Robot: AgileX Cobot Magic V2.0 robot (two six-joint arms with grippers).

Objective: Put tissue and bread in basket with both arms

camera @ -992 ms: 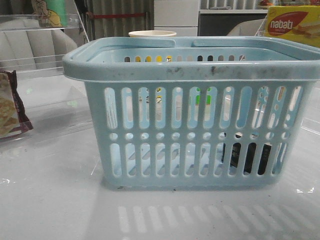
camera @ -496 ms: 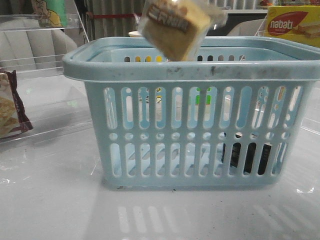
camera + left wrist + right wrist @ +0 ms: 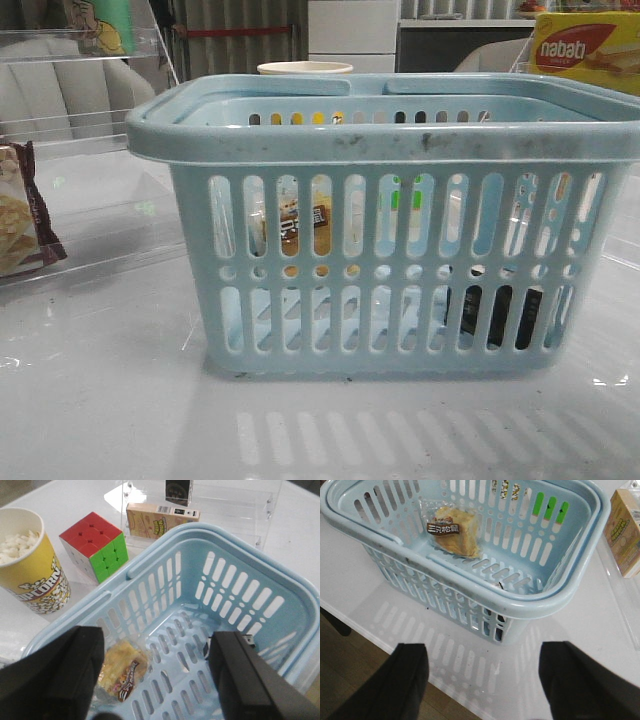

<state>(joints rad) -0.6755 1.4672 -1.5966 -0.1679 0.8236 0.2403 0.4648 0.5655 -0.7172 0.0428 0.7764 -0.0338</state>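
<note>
The light-blue basket (image 3: 400,140) stands mid-table. The bread (image 3: 300,225), a clear packet with a dark label, shows through its front slots and lies inside at the left. It also shows in the left wrist view (image 3: 122,672) and the right wrist view (image 3: 452,530). The black tissue (image 3: 490,315) shows through the lower right slots, on the basket floor. My left gripper (image 3: 155,680) is open and empty above the basket's inside. My right gripper (image 3: 485,680) is open and empty above the table beside the basket (image 3: 530,605). Neither gripper shows in the front view.
A popcorn cup (image 3: 30,565), a colour cube (image 3: 97,545) and a small carton (image 3: 160,520) stand behind the basket. A yellow nabati box (image 3: 585,50) is at the back right, a cracker packet (image 3: 20,215) at the left. The table's edge (image 3: 395,645) lies under the right gripper.
Half a second ago the bread was in mid-air above the basket rim. Now it lies inside the basket at the left. The basket and tissue have not moved.
</note>
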